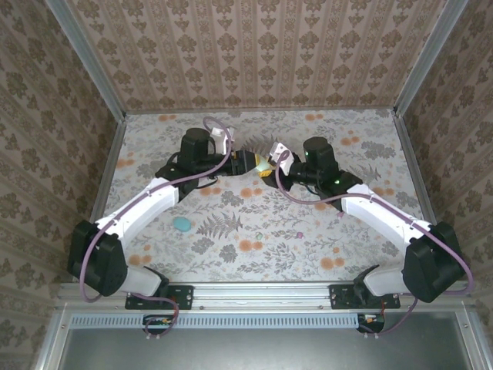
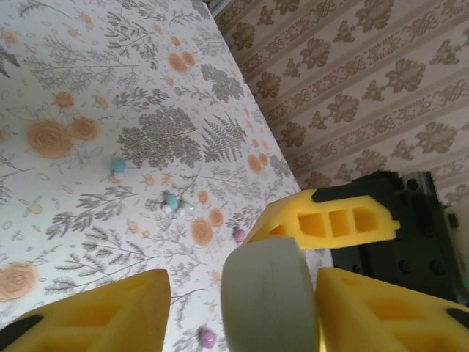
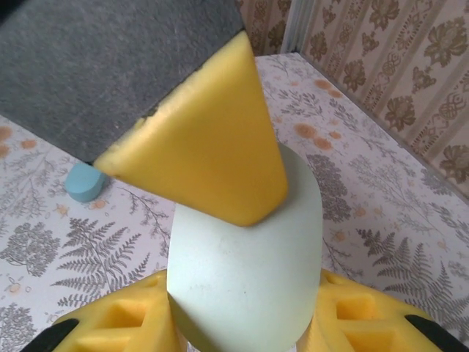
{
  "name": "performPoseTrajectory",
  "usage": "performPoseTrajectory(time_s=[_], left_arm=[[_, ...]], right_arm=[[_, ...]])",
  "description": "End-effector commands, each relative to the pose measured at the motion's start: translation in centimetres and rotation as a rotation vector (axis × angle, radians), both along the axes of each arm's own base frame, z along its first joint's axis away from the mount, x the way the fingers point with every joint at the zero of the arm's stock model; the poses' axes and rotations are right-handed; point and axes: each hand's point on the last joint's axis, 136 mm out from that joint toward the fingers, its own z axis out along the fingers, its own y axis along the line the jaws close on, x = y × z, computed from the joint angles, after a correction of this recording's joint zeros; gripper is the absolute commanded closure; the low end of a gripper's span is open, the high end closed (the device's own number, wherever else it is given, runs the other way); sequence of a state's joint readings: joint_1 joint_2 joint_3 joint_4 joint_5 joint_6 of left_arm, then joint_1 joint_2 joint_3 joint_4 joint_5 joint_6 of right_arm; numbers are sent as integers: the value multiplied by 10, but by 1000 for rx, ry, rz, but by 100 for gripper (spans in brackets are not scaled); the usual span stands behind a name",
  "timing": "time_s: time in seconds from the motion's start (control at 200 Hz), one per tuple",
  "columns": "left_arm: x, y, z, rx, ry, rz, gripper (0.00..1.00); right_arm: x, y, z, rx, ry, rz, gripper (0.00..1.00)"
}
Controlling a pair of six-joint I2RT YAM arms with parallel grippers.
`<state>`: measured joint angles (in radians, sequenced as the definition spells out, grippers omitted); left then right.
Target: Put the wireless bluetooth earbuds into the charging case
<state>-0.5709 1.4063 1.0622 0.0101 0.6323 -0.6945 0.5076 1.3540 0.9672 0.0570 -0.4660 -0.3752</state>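
Note:
The pale green charging case point(image 3: 249, 249) hangs above the table between both arms, and its lid looks closed. My right gripper point(image 3: 245, 312) is shut on it, a yellow finger pressing each side. My left gripper point(image 2: 242, 293) stands around the case point(image 2: 271, 301) from the other side. Its right finger point(image 2: 366, 308) touches the case, while a gap remains at its left finger point(image 2: 110, 315). One left finger point(image 3: 205, 147) lies over the case top in the right wrist view. From above, the case point(image 1: 264, 164) sits between the left gripper point(image 1: 250, 162) and the right gripper point(image 1: 276, 166). Small teal-and-white earbuds point(image 2: 174, 203) lie on the floral table.
A blue rounded piece point(image 1: 182, 223) lies on the table left of centre, near the left forearm. Tiny purple bits point(image 2: 208, 338) are scattered on the cloth. Patterned walls point(image 1: 254, 54) enclose the table on three sides, with the back wall close behind the grippers.

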Motion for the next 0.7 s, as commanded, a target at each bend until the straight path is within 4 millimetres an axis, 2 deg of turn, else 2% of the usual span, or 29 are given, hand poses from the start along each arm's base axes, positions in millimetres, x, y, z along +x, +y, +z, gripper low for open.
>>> performPoseTrajectory(time_s=[0.0, 0.345, 0.395, 0.435, 0.55, 0.695], left_arm=[[-1, -7, 15, -53, 21, -25, 52], [-3, -7, 13, -57, 77, -14, 82], [-3, -6, 13, -65, 94, -2, 83], [-3, -6, 15, -80, 102, 8, 83], [-4, -4, 22, -134, 124, 27, 85], [-8, -2, 28, -169, 146, 33, 86]], right_arm=[[3, -1, 14, -5, -85, -28, 63], [9, -3, 18, 0, -121, -75, 60], [7, -2, 19, 13, -126, -66, 56], [5, -3, 19, 27, -136, -61, 49], [-5, -3, 17, 95, -158, 13, 41], [-6, -10, 19, 180, -203, 77, 39]])
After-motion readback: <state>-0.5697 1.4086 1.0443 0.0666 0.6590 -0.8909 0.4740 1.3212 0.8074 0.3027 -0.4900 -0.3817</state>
